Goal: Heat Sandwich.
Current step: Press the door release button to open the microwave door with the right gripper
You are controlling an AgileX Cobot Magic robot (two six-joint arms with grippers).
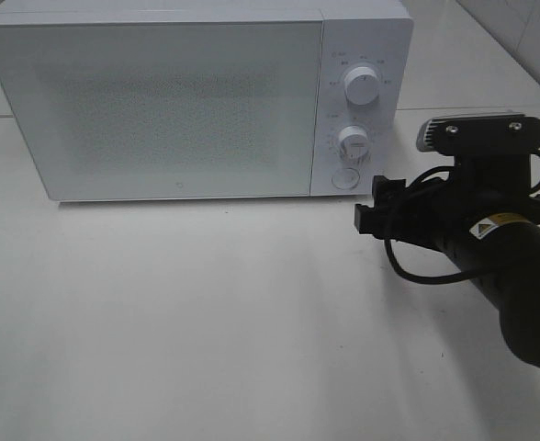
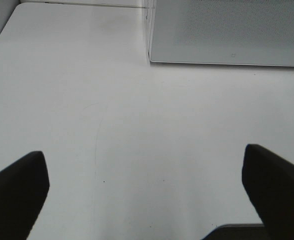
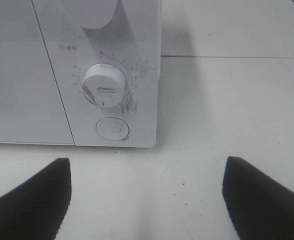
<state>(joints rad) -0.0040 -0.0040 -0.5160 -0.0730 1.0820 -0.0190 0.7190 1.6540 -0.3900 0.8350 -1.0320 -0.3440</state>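
White is nearly all you have to look at: a white box-shaped microwave oven (image 1: 178,101) stands at the back of a pale white tabletop (image 1: 206,322). Its dotted, frosted door is shut flush. None of your three views shows the sandwich, and the door is too opaque to tell whether it lies inside.

On the microwave's right-hand panel a round white upper knob (image 1: 361,87) sits above a round white timer dial (image 1: 354,141). A flat round white button (image 1: 344,178) lies at the bottom of the panel.

Your black right gripper (image 1: 369,204) hangs just off the microwave's lower right front corner, near the button and apart from the casing. In its wrist view the right gripper (image 3: 147,200) has its jaws spread wide with nothing between them. They frame bare tabletop, with the timer dial (image 3: 104,85) and button (image 3: 112,128) straight ahead. Grey smudges mark the panel around both.

You do not see the left gripper in the high view. Its own wrist view shows the left gripper (image 2: 147,195) with jaws wide apart and empty, above bare tabletop (image 2: 112,125). It looks toward the microwave's lower front corner (image 2: 227,35) on the door side, well apart from it. A faint thin scratch (image 2: 98,135) runs along the tabletop there.
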